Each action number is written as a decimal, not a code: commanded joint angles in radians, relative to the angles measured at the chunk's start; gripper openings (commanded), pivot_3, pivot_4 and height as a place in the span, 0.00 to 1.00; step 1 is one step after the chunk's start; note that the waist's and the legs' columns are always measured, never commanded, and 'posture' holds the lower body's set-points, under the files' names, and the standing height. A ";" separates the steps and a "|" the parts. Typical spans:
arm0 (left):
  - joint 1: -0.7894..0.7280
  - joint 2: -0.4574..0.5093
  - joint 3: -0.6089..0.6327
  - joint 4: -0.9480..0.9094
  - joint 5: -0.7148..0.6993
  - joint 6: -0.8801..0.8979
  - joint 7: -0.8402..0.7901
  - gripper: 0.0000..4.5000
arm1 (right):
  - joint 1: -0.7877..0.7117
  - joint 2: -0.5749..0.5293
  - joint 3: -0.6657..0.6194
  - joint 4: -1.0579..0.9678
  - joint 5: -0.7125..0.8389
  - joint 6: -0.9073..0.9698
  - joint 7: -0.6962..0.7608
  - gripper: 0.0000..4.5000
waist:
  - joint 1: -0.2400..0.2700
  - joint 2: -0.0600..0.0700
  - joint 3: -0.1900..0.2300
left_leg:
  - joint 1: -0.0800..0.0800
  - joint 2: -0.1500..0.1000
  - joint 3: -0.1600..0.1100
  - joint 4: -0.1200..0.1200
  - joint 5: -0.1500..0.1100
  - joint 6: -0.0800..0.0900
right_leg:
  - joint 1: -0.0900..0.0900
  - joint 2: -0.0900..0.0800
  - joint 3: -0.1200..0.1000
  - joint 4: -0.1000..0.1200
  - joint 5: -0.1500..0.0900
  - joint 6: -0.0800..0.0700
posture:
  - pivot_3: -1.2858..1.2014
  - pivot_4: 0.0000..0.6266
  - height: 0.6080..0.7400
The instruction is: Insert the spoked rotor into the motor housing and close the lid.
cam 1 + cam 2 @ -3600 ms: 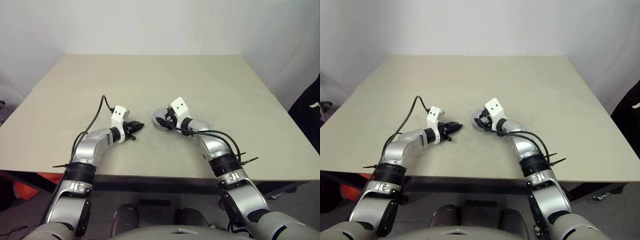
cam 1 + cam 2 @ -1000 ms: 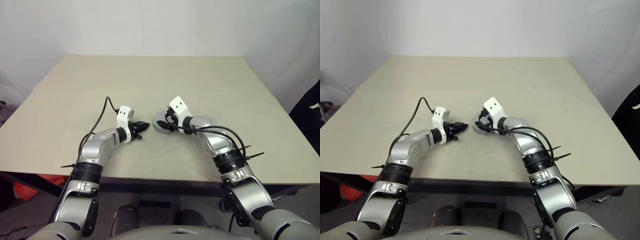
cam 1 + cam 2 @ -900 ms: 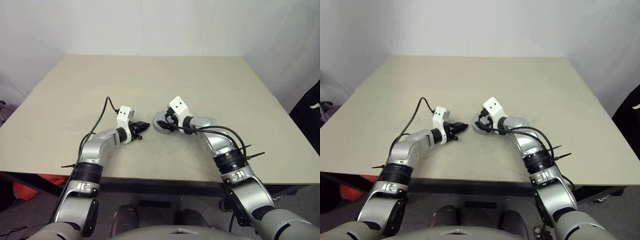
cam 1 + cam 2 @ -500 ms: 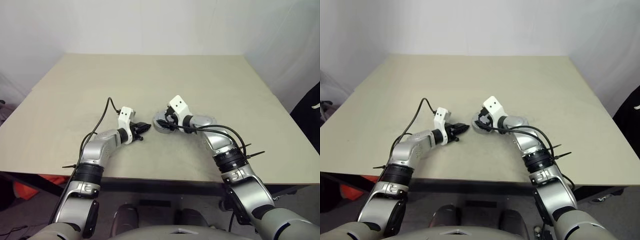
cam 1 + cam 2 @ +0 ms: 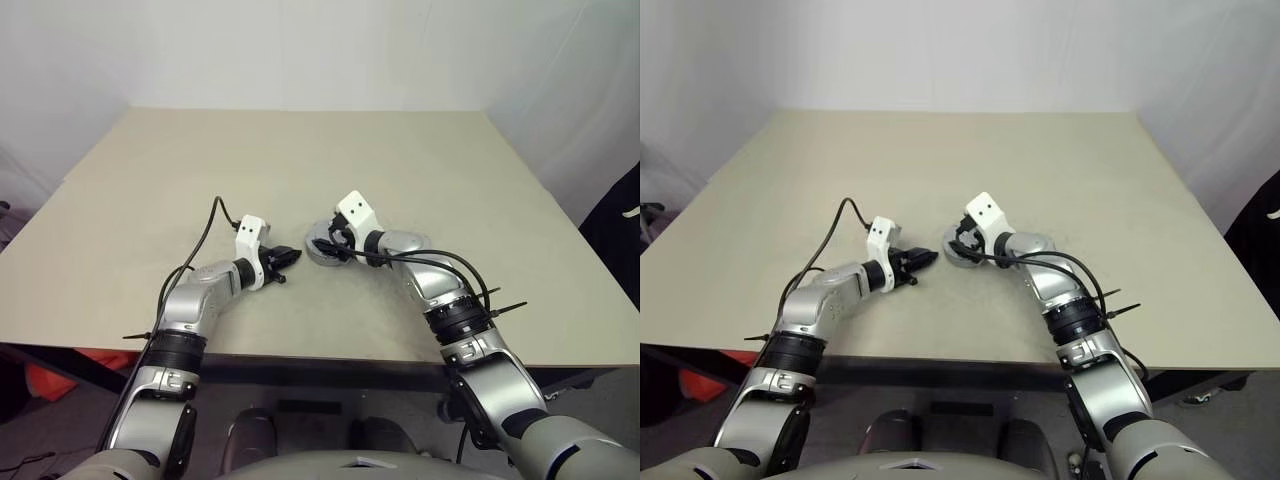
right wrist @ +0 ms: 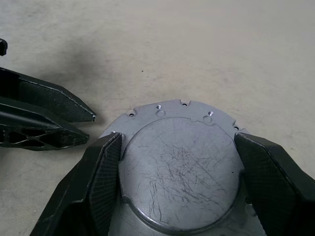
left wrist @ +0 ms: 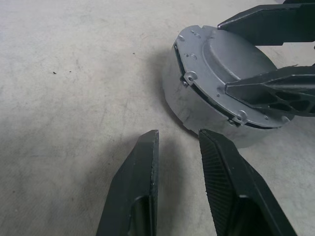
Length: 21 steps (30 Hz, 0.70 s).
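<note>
While the left hand (image 7: 177, 187) hovers low over the tabletop (image 5: 150, 180) with its two black fingers (image 7: 133, 191) slightly parted and nothing between them, its tips point at the motor housing (image 7: 197, 105), near its side wall but apart from it.

Further right, the housing stands as a squat silver drum near the middle of the tabletop. The lid (image 6: 179, 167) sits on top of it, a grey metal disc with a notched rim and a raised, scratched centre circle. In the left wrist view a dark gap shows under the lid's near edge, so it looks tilted, not fully seated. Whether the rotor is inside cannot be seen.

Rightmost, the right hand (image 6: 179, 177) is spread wide, one finger at each side of the lid's rim; whether it is pressing in cannot be told.

The lid looks like rigid metal, thin and fairly light, with a smooth face that would slip under a pad. The notched rim is probably the best hold, taken at opposite edges. The housing looks heavier and stable, though its smooth wall may slide on the tabletop if pushed sideways.
</note>
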 commanded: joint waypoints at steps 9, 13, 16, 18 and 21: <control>-0.004 0.004 0.008 -0.041 -0.010 0.002 0.005 0.30 | -0.019 0.023 0.009 0.040 -0.014 -0.001 -0.018 0.71 | -0.001 0.000 0.000 | 0.001 0.000 0.000 0.000 0.000 -0.001 | 0.001 0.000 0.000 0.001 0.000 0.000 | 0.52 0.00 1.00; -0.004 0.005 0.011 -0.039 -0.012 0.003 0.006 0.30 | -0.020 0.020 0.009 0.050 -0.016 -0.003 -0.017 0.71 | -0.001 0.000 0.000 | 0.001 0.000 0.000 0.000 0.000 -0.001 | 0.001 0.000 0.000 0.001 0.000 0.000 | 0.52 0.00 1.00; -0.018 -0.006 0.020 -0.030 -0.022 0.011 0.011 0.30 | -0.016 0.014 0.011 0.066 -0.021 -0.008 -0.015 0.71 | -0.001 0.000 0.000 | 0.002 0.000 0.000 0.000 0.000 -0.001 | 0.001 0.000 0.000 0.001 0.000 0.000 | 0.52 0.00 1.00; -0.042 -0.024 0.035 -0.011 -0.037 0.023 0.023 0.30 | -0.015 0.012 0.011 0.067 -0.020 -0.009 -0.013 0.71 | -0.001 0.000 0.000 | 0.003 0.000 0.000 0.000 0.000 0.000 | 0.003 0.000 0.000 0.001 0.000 0.000 | 0.52 0.00 1.00; -0.093 -0.055 0.071 0.047 -0.062 0.038 0.047 0.30 | -0.013 0.012 0.013 0.066 -0.021 -0.010 -0.014 0.71 | -0.001 0.000 0.000 | 0.006 0.000 0.000 0.000 0.000 0.001 | 0.006 0.000 0.000 0.000 0.000 0.000 | 0.52 0.00 1.00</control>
